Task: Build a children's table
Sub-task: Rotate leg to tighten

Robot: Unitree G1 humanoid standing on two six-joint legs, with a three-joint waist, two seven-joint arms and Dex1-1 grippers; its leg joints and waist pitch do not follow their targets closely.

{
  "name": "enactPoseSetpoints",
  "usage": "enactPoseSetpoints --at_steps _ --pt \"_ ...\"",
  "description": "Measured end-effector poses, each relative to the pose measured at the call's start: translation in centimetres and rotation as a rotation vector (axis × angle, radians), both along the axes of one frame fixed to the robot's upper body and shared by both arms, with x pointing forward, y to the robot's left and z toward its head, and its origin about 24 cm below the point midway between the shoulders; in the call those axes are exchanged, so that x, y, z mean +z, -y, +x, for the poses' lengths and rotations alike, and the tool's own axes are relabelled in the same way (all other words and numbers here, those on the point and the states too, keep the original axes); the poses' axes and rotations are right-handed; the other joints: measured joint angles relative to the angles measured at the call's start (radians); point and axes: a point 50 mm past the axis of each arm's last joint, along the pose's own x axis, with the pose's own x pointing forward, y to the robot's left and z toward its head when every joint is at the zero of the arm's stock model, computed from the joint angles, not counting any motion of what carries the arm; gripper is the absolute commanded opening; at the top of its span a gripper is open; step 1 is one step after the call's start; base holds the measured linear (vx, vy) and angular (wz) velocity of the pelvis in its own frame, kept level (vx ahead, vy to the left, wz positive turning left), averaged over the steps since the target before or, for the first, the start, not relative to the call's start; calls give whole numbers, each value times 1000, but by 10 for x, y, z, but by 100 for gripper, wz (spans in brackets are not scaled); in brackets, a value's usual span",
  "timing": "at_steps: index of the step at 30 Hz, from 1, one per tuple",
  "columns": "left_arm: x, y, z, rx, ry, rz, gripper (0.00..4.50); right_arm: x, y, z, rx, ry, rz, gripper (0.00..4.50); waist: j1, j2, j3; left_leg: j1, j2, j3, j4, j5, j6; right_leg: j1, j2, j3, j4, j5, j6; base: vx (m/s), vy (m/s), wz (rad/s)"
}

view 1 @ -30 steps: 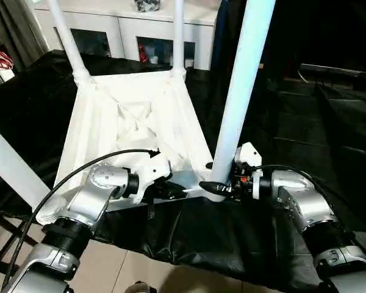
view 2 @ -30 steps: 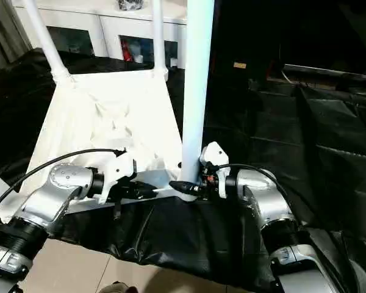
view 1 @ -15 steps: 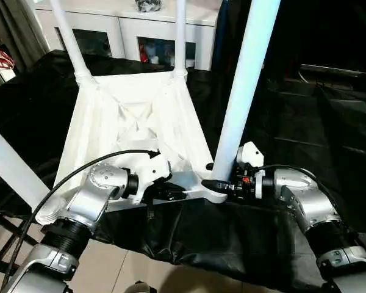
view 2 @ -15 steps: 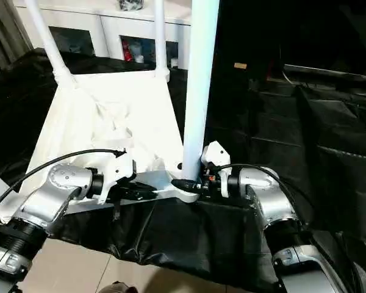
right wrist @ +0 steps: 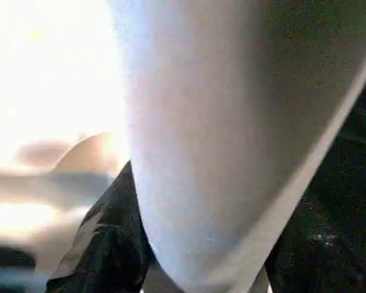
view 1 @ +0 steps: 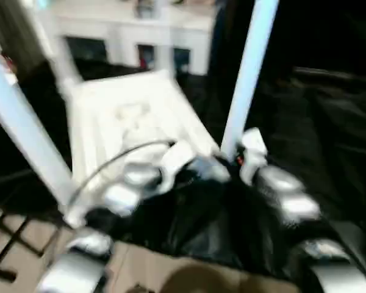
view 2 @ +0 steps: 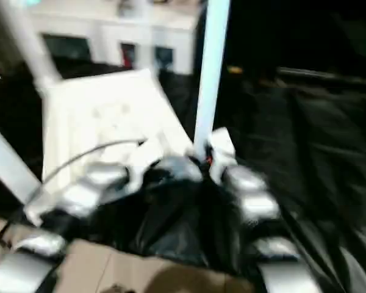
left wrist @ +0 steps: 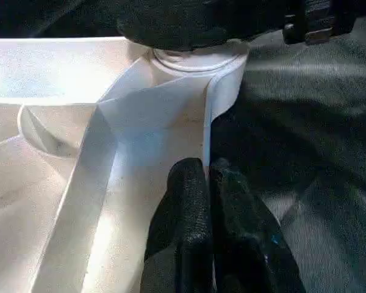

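Children's table point(view 1: 128, 116), all white plastic, lies upside down on black sheeting point(view 1: 305, 122), filling the centre-left of the left eye view; ribbed underside faces up, rim raised round it. Legs stand up from the corner sockets: one long tubular leg point(view 1: 247, 73) rises at centre-right to the top edge, another point(view 1: 21, 131) slants across the left side, and two more show faintly at the far corners. White cabinet point(view 1: 134, 36) with dark glass doors sits along the top of the frame behind it. In the left wrist view the near corner socket point(left wrist: 198, 61) shows round, with thin rim walls meeting at it. Left claw point(left wrist: 206, 183) is clenched on the thin rim edge just below that socket. Right claw point(right wrist: 189, 268) straddles the base of the centre-right leg, one black finger point(right wrist: 104, 244) against its side; firm grip or not, cannot tell.
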Motion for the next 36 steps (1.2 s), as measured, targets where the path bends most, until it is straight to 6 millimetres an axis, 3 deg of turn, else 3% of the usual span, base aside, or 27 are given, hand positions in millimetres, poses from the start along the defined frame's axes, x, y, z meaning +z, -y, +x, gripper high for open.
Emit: enactPoseSetpoints --at_steps 3,6,12,15,20,23,28,34,36 --pt "0 1 2 9 0 3 0 1 -3 2 -30 -2 -2 196 -1 0 0 0 -2 1 0 0 0 0 0 3 -4 0 0 0 0 0" --pt "1 1 2 4 4 2 0 1 -2 2 -20 11 11 266 2 0 0 0 -3 4 0 0 0 -2 0 7 -4 0 -1 0 0 0" --pt "3 -14 5 -4 25 22 0 5 -6 1 87 23 79 316 -1 -1 0 1 -2 5 -1 0 0 -7 0 6 -2 16 -8 0 0 0" --pt "6 -26 1 -63 23 28 0 9 1 -3 234 33 36 343 -1 -1 1 1 -1 5 -3 0 0 -9 1 6 -1 20 -8 0 0 0" --pt "9 -40 -9 -188 8 19 0 8 13 -13 440 12 -39 396 15 -1 1 0 2 6 -4 0 0 -10 2 5 3 29 -11 26 -7 2" --pt "11 -46 -15 -255 5 18 0 6 17 -17 508 2 -65 396 32 -1 1 -2 2 8 -3 0 0 -13 2 6 5 24 -11 18 -3 1" --pt "15 -57 -22 -325 -6 17 0 15 22 -22 638 33 -96 396 36 -1 1 -14 2 9 7 -1 2 -21 0 8 11 21 -13 0 0 0" --pt "14 -67 -29 -371 -38 15 0 18 31 -33 763 23 -81 396 38 -2 1 -14 3 9 10 -1 2 -22 0 9 17 19 -15 0 0 0" --pt "14 -68 -30 -378 -45 13 0 19 34 -34 783 18 -82 363 38 -2 1 -13 3 9 10 -1 2 -21 0 9 18 19 -15 0 0 0"
